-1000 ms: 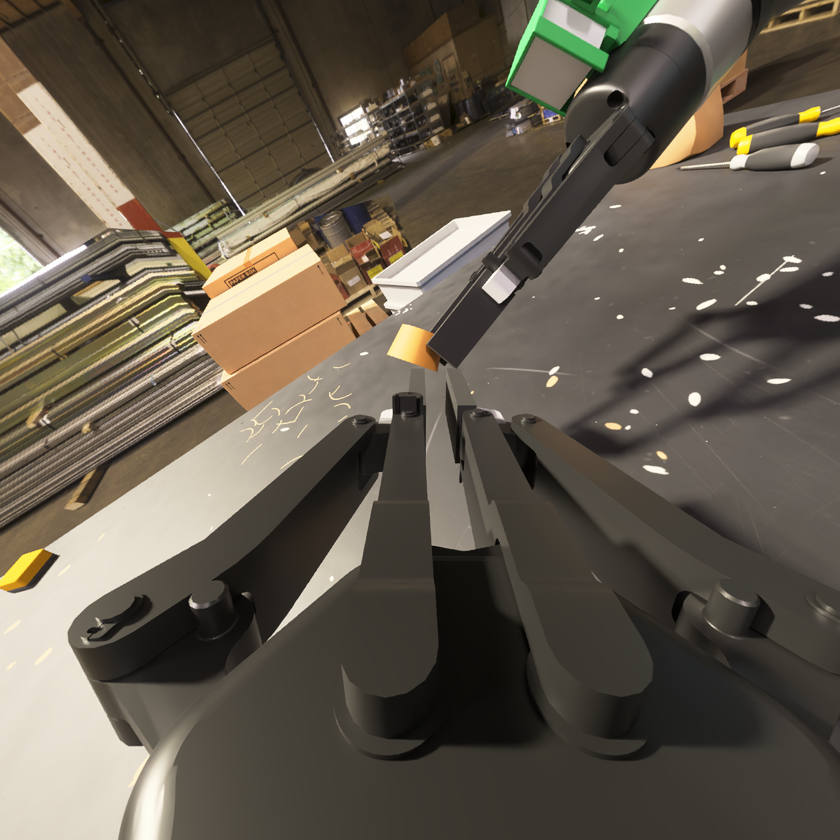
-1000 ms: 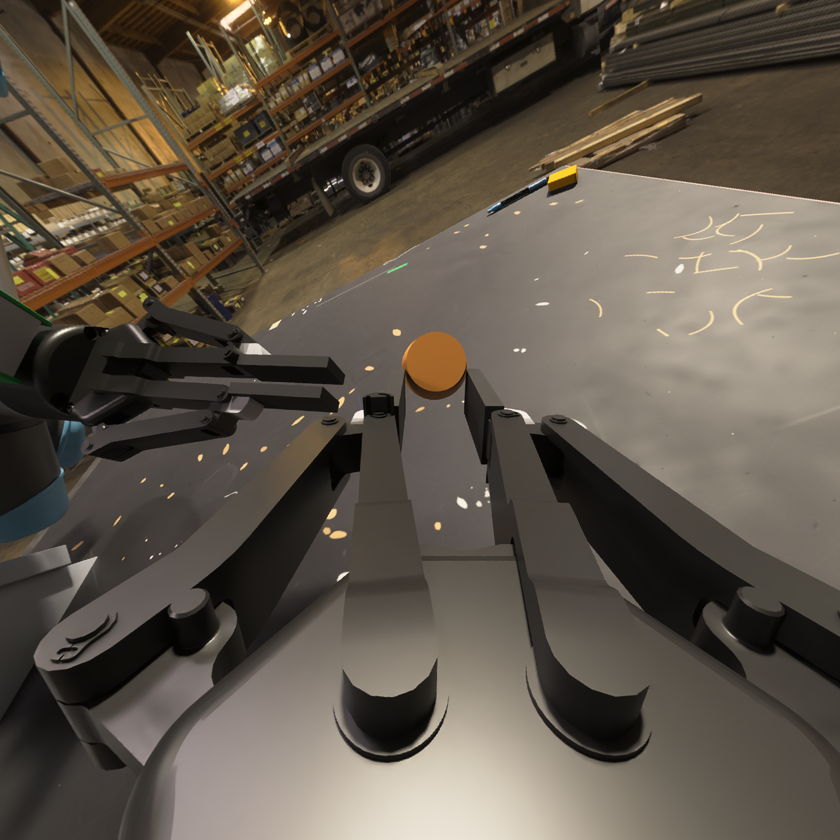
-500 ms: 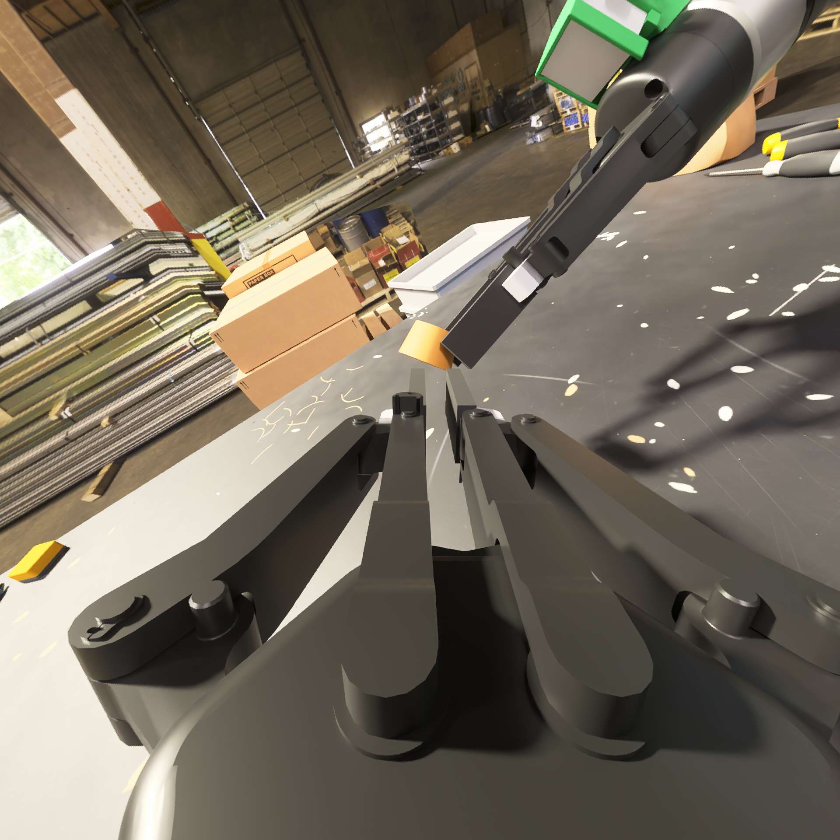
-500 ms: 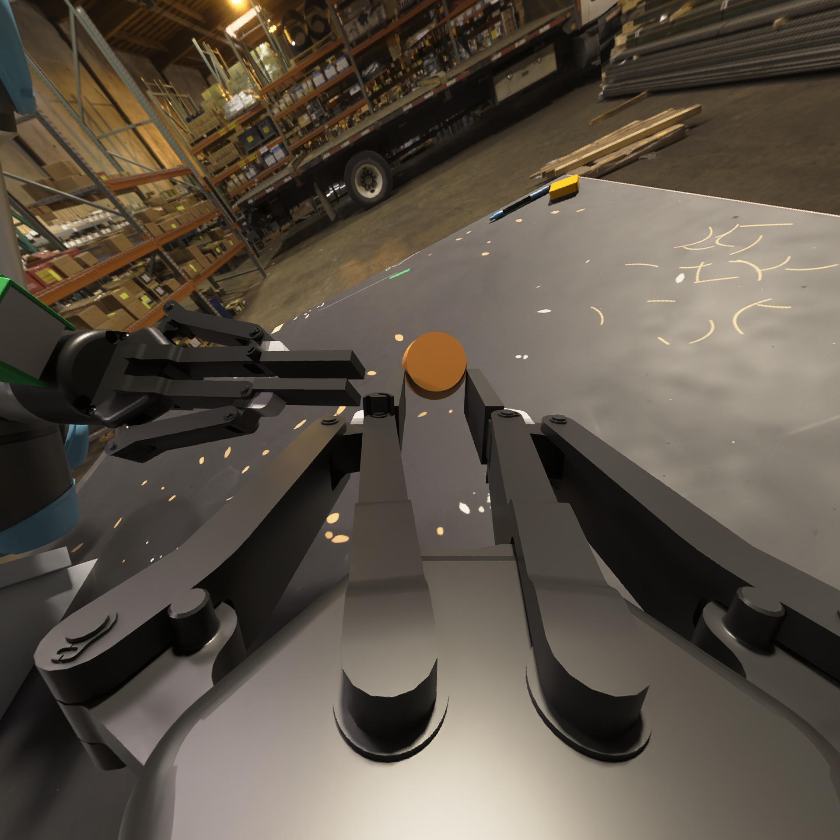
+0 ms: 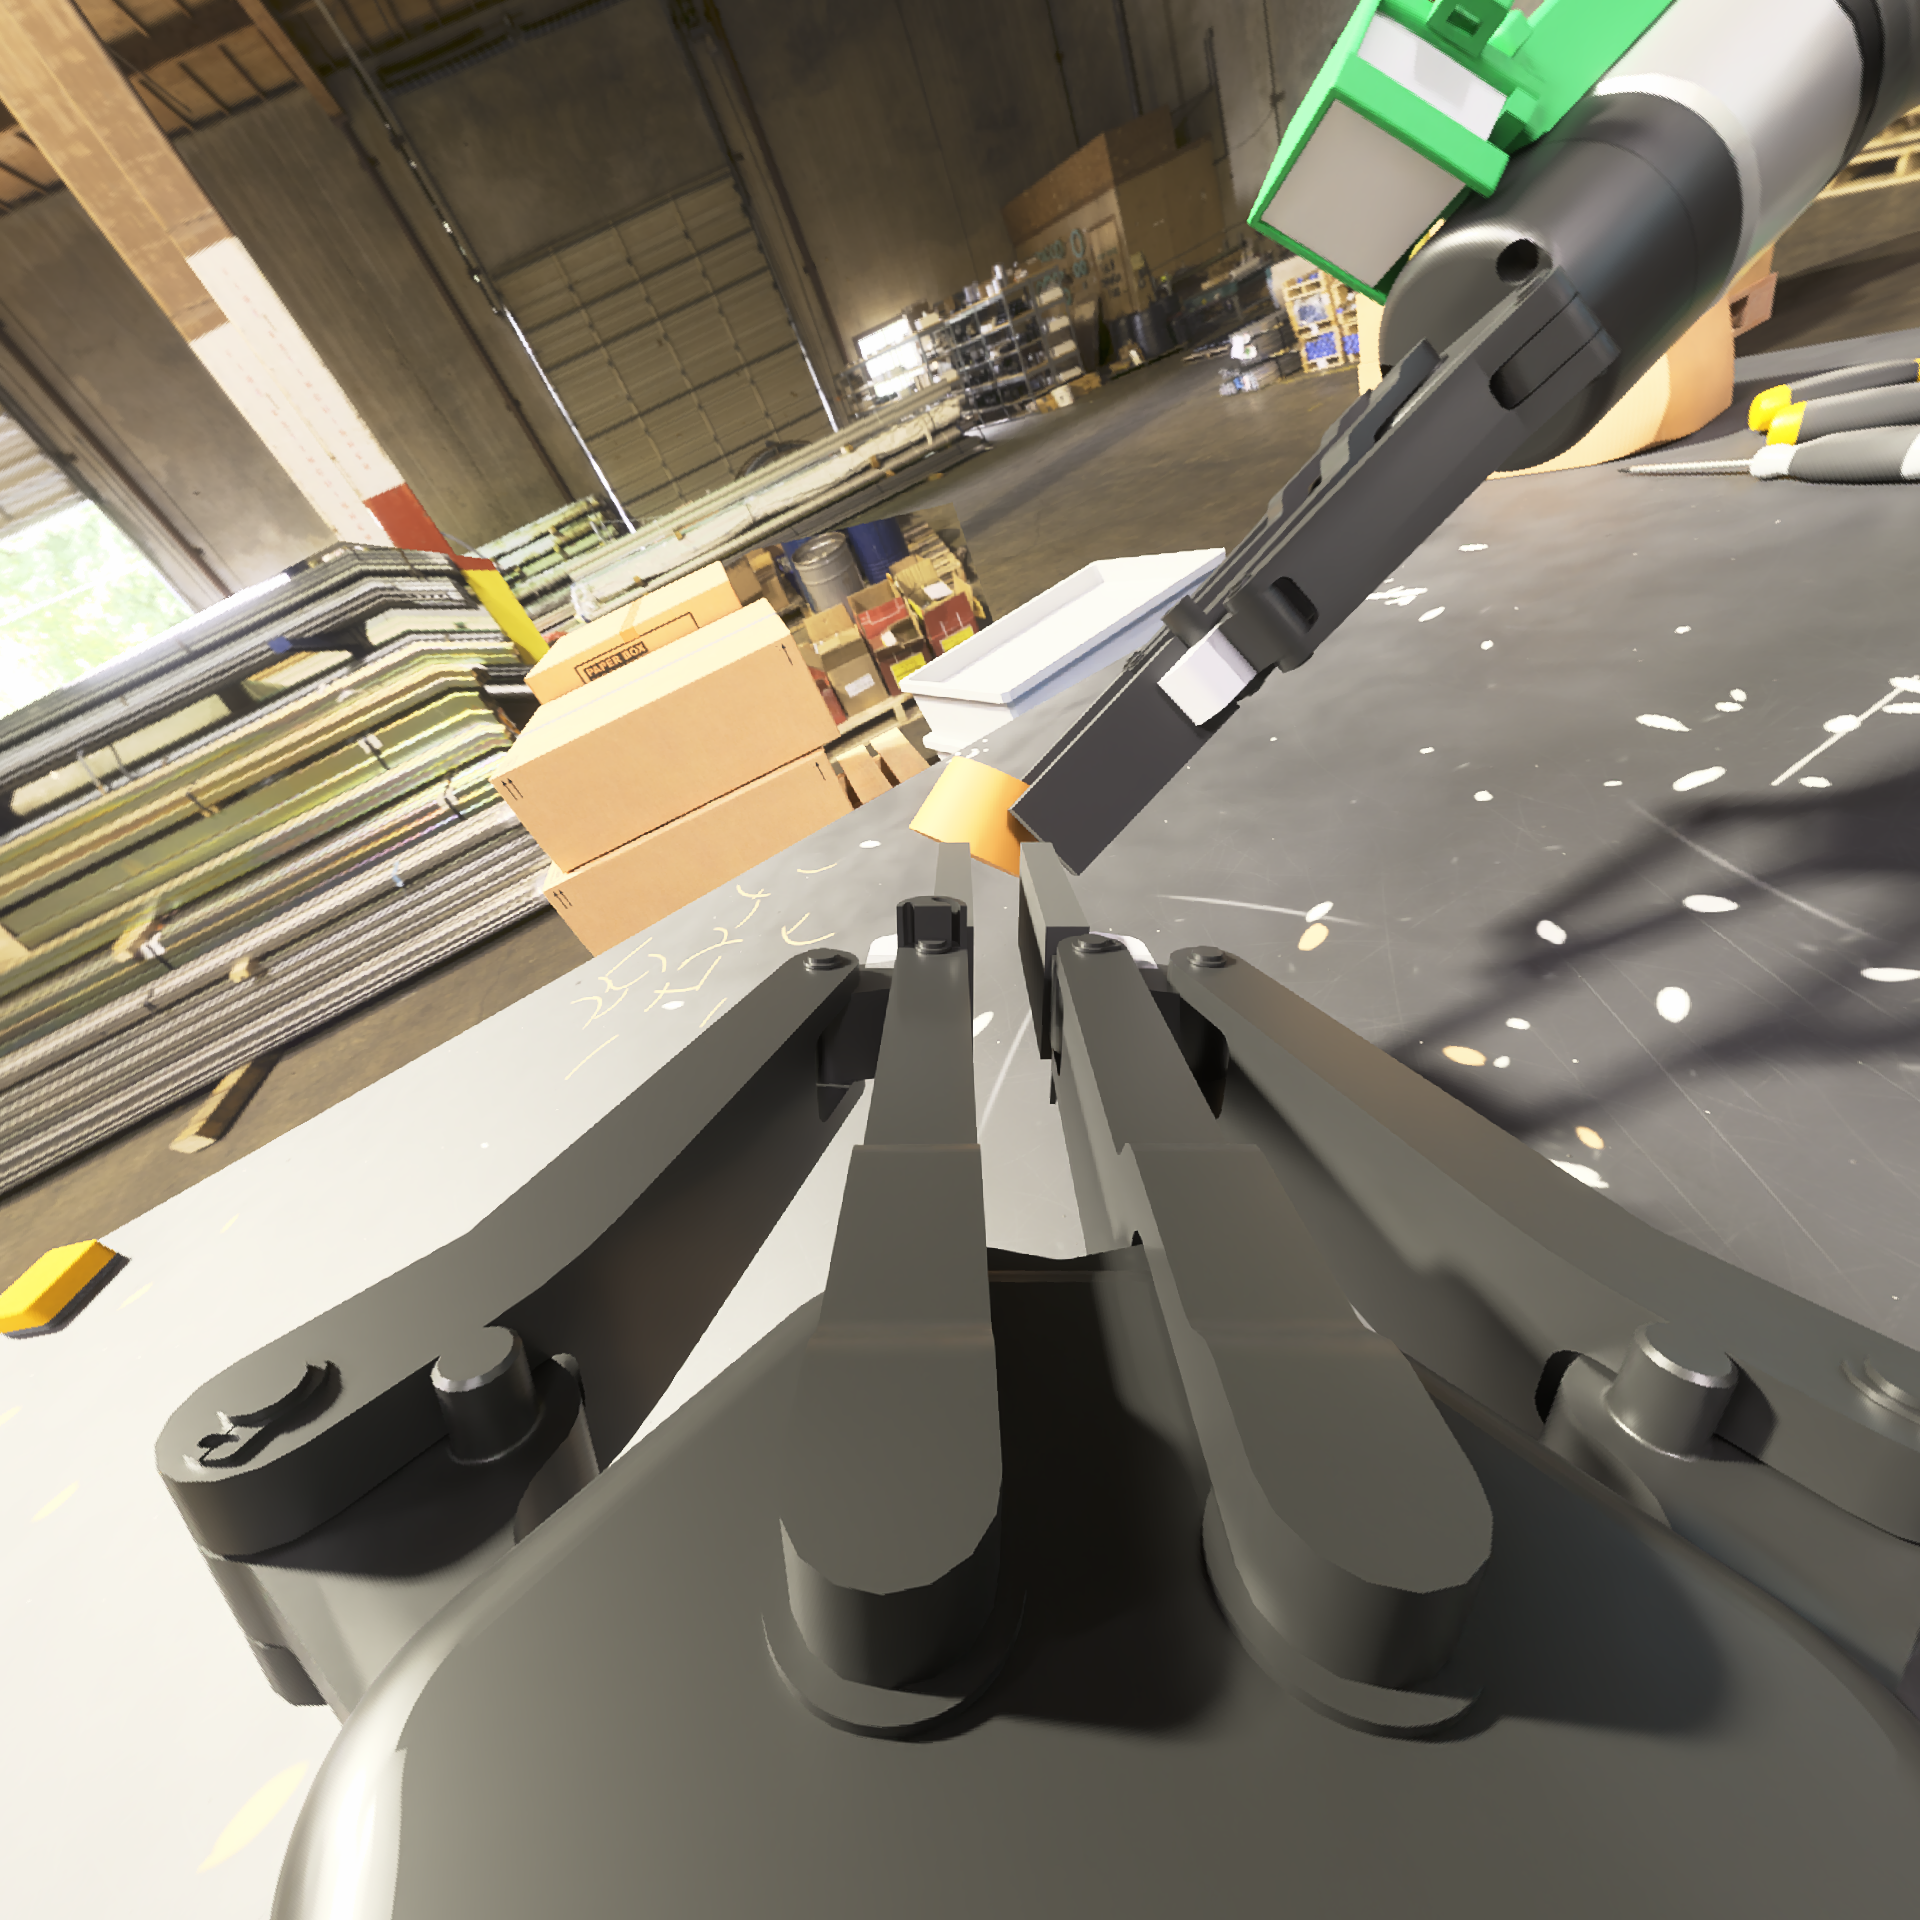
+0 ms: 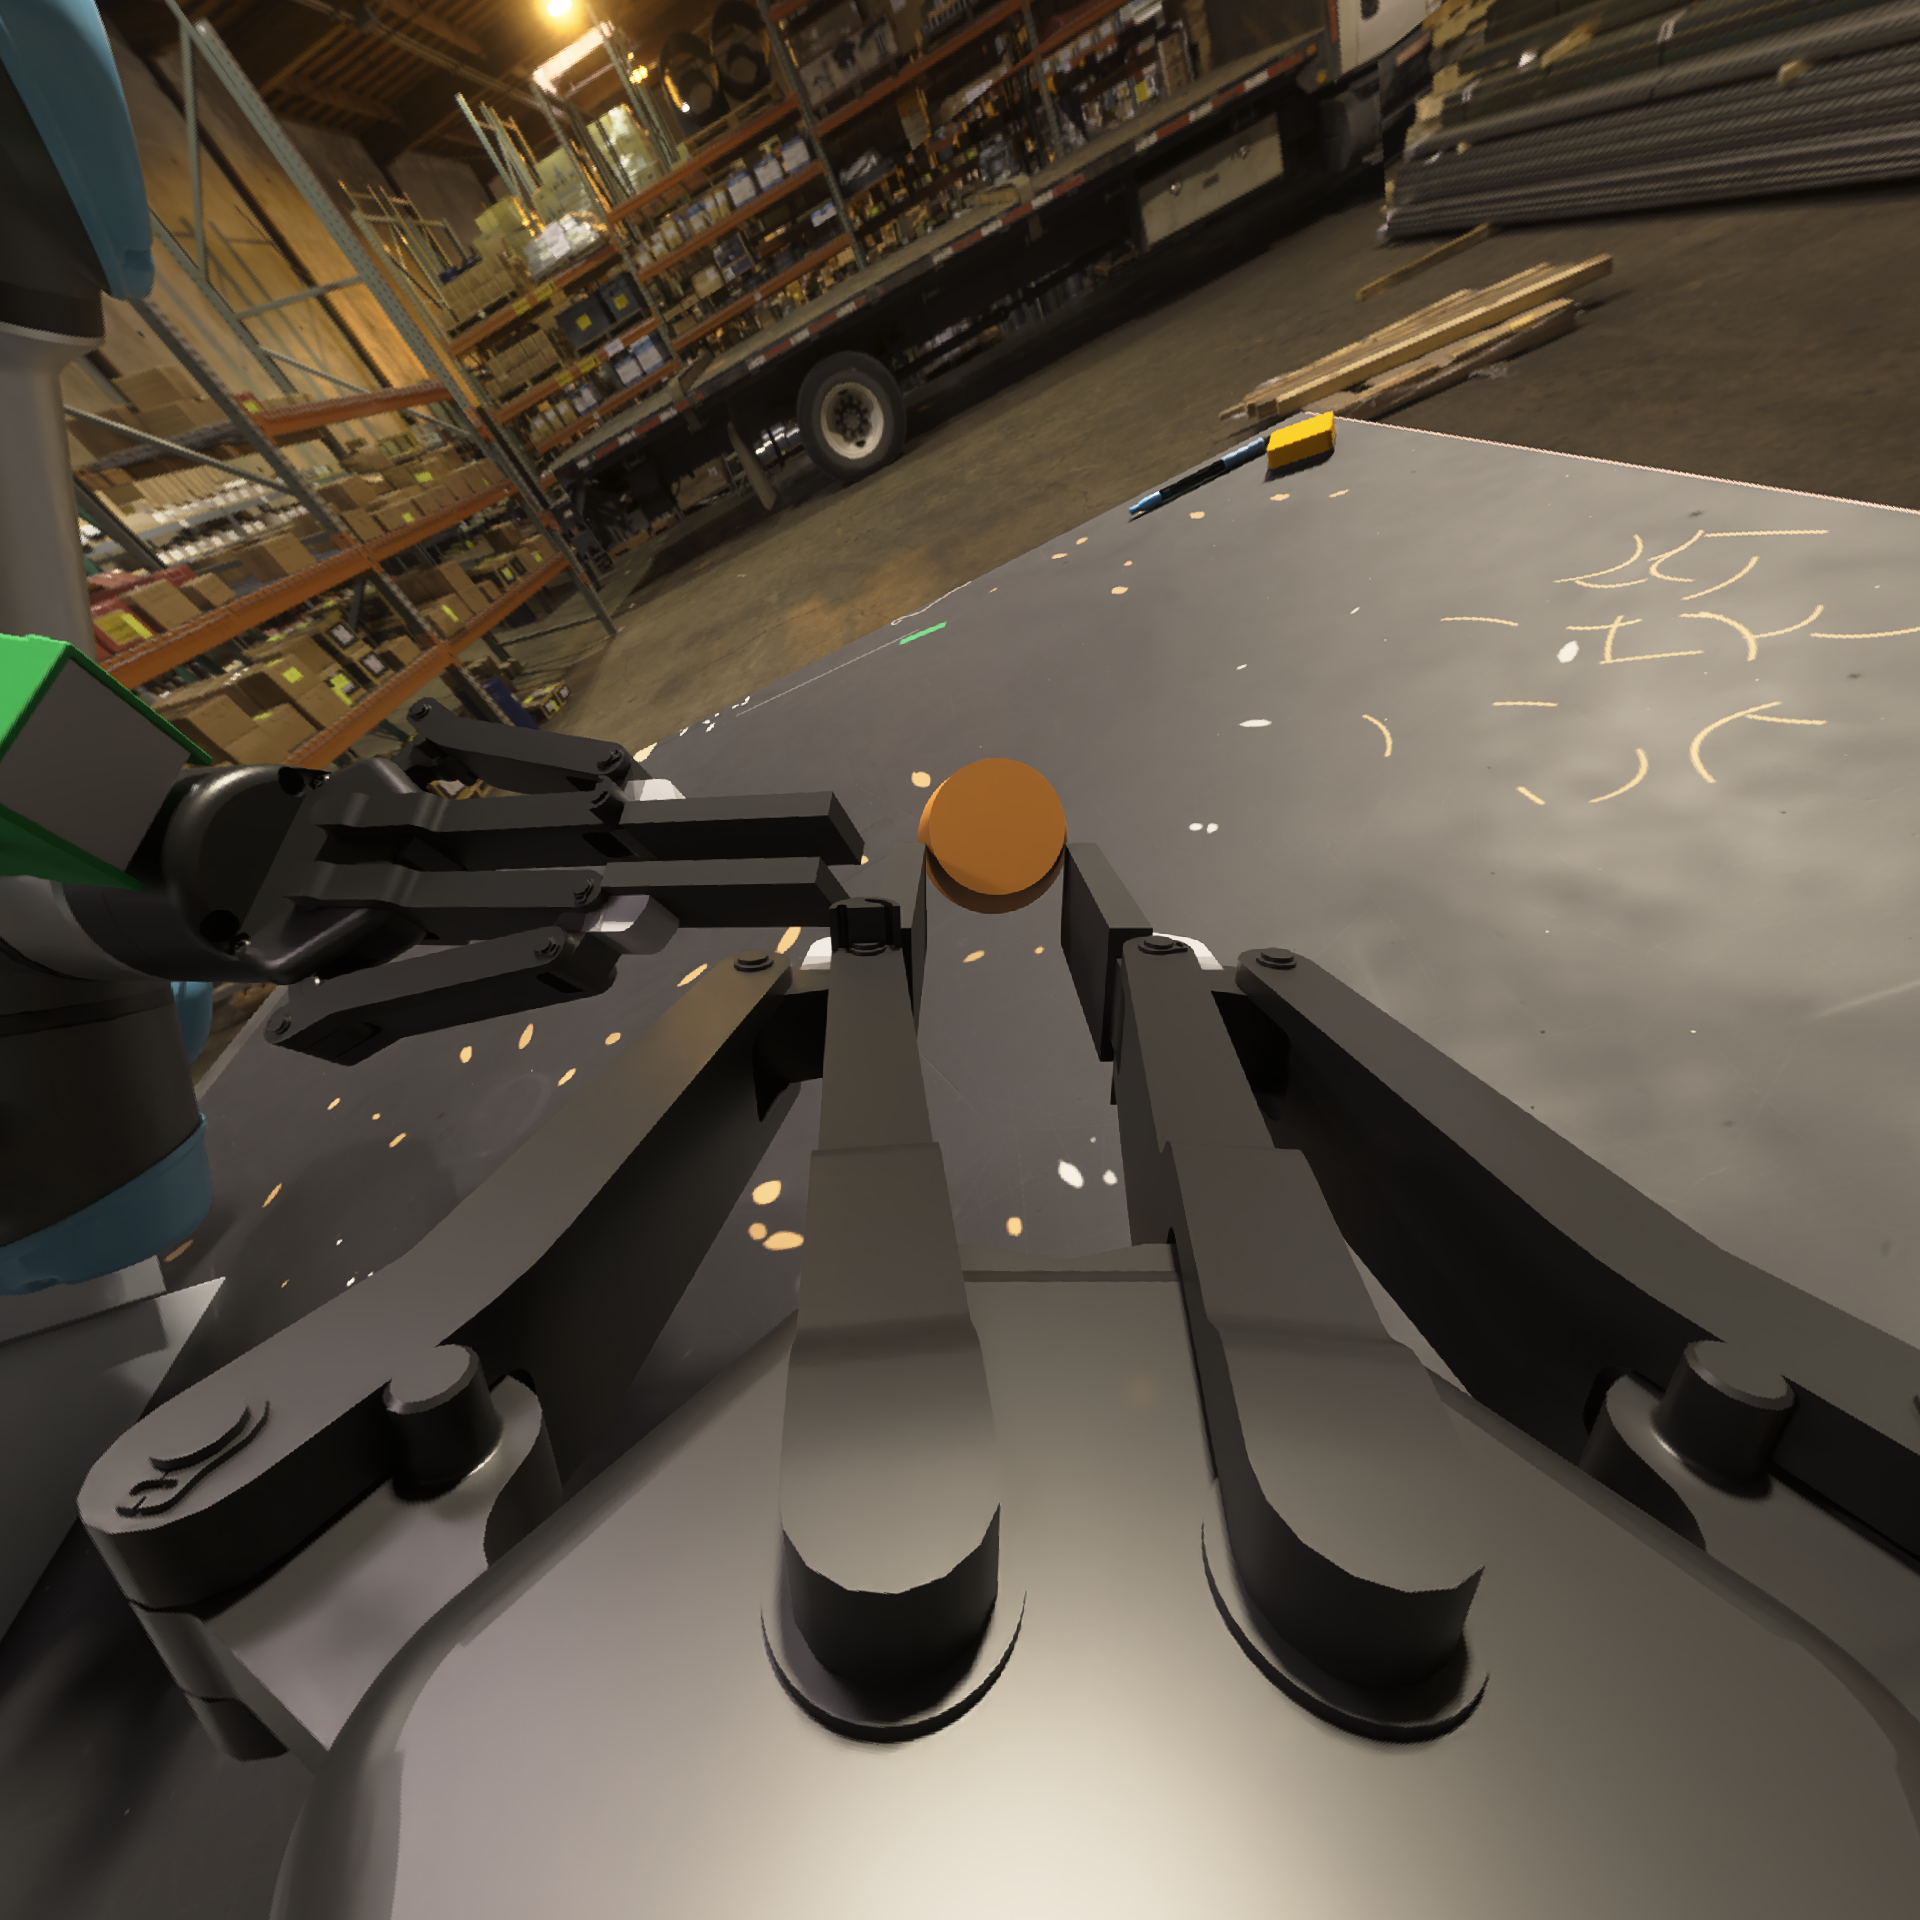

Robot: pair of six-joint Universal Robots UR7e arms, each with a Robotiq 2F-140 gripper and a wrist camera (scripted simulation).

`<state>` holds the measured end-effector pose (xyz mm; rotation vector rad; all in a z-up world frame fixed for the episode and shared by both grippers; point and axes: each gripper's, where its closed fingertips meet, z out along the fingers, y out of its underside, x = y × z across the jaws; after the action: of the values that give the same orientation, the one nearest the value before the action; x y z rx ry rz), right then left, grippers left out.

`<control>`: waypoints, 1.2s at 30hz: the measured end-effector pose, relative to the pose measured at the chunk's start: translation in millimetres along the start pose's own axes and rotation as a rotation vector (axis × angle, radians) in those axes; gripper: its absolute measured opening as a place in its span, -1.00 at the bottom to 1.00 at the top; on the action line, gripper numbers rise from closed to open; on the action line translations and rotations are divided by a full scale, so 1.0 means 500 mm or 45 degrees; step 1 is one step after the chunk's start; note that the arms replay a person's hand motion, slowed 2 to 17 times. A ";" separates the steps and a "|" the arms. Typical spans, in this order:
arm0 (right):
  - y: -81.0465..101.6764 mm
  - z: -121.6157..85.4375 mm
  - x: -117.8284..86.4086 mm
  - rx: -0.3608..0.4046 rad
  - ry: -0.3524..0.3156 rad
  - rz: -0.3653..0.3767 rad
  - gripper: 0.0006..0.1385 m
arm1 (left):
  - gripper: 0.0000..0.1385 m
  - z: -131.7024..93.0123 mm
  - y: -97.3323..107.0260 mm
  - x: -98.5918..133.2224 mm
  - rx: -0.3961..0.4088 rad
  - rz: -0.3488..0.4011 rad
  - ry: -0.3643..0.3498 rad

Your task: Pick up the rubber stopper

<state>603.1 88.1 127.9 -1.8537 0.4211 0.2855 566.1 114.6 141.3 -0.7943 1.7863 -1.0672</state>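
The orange rubber stopper (image 6: 992, 826) sits between the fingertips of my right gripper (image 6: 992, 883), which is shut on it and holds it a little above the dark table (image 6: 1455, 935). In the left wrist view the stopper (image 5: 961, 816) shows just beyond my left gripper (image 5: 992, 862), partly hidden by the right gripper's finger (image 5: 1122, 769). My left gripper is shut and empty. In the right wrist view its fingertips (image 6: 831, 842) point at the stopper from the left, close beside the right gripper's left finger.
A yellow block (image 6: 1299, 442) and a pen (image 6: 1195, 483) lie at the table's far corner. A white tray (image 5: 1049, 644) stands at the table's far edge. Screwdrivers (image 5: 1839, 436) lie behind the right arm. Chalk marks (image 6: 1683, 644) cover the table.
My left gripper has moved closer to the stopper, its tips now next to the right gripper's left finger. The right gripper still holds the stopper.
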 end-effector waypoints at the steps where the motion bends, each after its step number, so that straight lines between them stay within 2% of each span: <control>1: -0.001 0.000 0.000 0.001 -0.001 0.000 -0.50 | -0.81 0.000 0.000 -0.002 0.002 -0.004 -0.007; 18: -0.007 -0.001 -0.006 0.016 -0.013 -0.007 -0.50 | -0.81 0.009 -0.006 -0.003 0.042 -0.021 -0.019; 36: -0.010 -0.004 -0.010 0.022 -0.017 -0.016 -0.50 | -0.81 0.012 -0.008 -0.005 0.035 -0.006 -0.037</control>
<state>600.8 88.5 135.0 -1.8356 0.4015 0.2851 572.8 113.0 144.4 -0.7938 1.7427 -1.0754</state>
